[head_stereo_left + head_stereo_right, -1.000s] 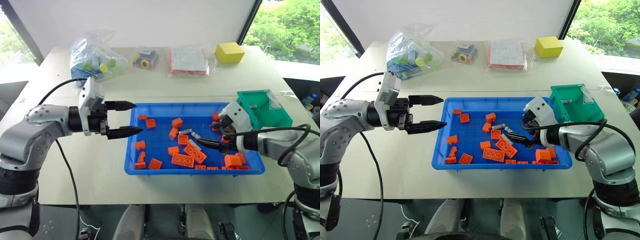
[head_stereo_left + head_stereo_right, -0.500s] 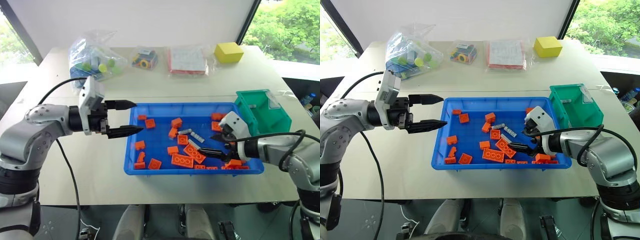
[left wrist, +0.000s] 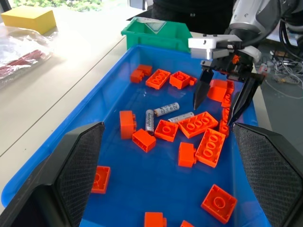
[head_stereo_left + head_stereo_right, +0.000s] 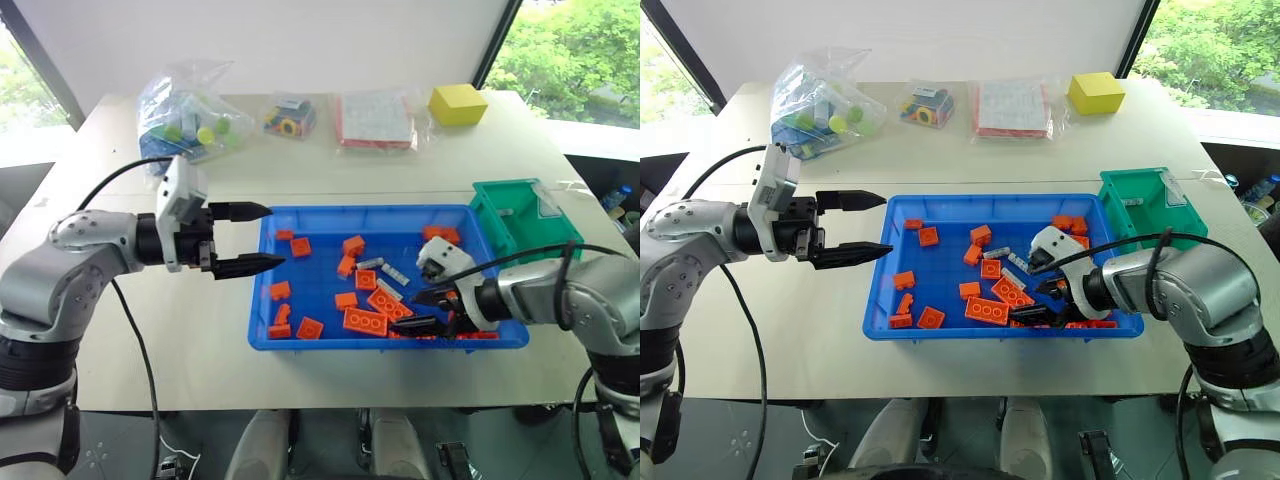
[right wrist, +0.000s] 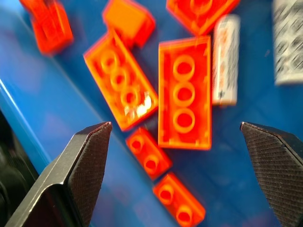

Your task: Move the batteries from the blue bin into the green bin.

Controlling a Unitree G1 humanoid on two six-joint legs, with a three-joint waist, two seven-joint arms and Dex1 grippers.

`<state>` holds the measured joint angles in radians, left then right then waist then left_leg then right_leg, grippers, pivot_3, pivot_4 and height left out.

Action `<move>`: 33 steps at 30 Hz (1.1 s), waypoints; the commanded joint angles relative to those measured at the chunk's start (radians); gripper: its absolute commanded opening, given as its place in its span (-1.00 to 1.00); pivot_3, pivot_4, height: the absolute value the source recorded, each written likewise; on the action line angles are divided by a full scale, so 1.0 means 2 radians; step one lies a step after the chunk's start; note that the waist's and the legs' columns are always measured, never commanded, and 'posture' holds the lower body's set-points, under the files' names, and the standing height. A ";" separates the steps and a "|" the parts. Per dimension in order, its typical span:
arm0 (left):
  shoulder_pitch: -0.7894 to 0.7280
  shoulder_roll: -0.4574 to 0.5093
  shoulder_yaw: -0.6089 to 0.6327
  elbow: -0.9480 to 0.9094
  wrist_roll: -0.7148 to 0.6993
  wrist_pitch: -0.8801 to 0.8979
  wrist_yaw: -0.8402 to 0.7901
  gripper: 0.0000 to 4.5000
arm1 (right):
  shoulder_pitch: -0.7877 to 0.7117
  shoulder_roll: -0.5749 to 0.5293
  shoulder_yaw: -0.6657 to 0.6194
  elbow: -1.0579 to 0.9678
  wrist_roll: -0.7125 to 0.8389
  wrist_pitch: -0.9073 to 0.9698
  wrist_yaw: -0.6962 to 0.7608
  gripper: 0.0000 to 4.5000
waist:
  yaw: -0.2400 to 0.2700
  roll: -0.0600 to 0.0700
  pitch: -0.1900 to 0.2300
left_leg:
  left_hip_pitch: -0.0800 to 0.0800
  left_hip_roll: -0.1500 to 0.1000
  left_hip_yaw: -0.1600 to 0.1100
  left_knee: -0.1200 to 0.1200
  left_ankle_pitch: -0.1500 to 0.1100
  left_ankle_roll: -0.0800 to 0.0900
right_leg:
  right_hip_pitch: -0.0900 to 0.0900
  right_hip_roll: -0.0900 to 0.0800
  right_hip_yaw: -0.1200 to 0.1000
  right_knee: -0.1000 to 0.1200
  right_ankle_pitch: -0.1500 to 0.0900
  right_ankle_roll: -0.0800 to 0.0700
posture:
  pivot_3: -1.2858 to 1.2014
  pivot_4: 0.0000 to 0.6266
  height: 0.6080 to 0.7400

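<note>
The blue bin [image 4: 262,285] lies mid-table, with three grey batteries [image 3: 165,109] lying close together among orange bricks near its middle. My right gripper [image 4: 408,310] hangs open and empty, tilted down over the bin's front right part. It is just in front of the batteries, and a long orange brick [image 5: 184,92] and one battery [image 5: 225,59] lie below its fingers. My left gripper [image 4: 275,236] is held level over the bin's left rim, open and empty. The green bin [image 4: 520,225] stands against the blue bin's far right corner.
Many orange bricks [image 4: 365,320] litter the blue bin. Along the table's far edge lie a yellow block [image 4: 459,104], a bag of coloured parts [image 4: 190,120], a small bag [image 4: 291,117] and a flat packet [image 4: 377,120]. Bare tabletop runs in front of the bin.
My right gripper has drawn back from beside the green bin toward the bin's front and tipped steeply downward, staying open. The left gripper has kept still.
</note>
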<state>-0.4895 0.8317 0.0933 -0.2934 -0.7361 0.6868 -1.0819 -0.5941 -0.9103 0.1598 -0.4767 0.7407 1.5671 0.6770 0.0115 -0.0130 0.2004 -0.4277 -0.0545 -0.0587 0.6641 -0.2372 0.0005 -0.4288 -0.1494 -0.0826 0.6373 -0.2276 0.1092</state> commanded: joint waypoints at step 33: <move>-0.030 -0.018 -0.002 0.014 0.018 -0.024 -0.009 1.00 | -0.051 -0.026 0.128 -0.016 -0.066 -0.059 0.053 -0.51 | 0.000 0.000 0.000 | 0.000 0.000 0.000 0.000 0.000 0.000 | 0.000 0.000 0.000 -0.001 0.000 0.000 | 0.03 -0.52 0.28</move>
<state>-0.5254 0.7950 0.0877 -0.2585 -0.7057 0.6594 -1.0915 -0.7003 -0.9535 0.4441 -0.4865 0.6035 1.4428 0.7825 0.0116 -0.0131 0.2004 -0.4283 -0.0548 -0.0587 0.6639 -0.2379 0.0015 -0.4281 -0.1491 -0.0831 0.6347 -0.2267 0.1100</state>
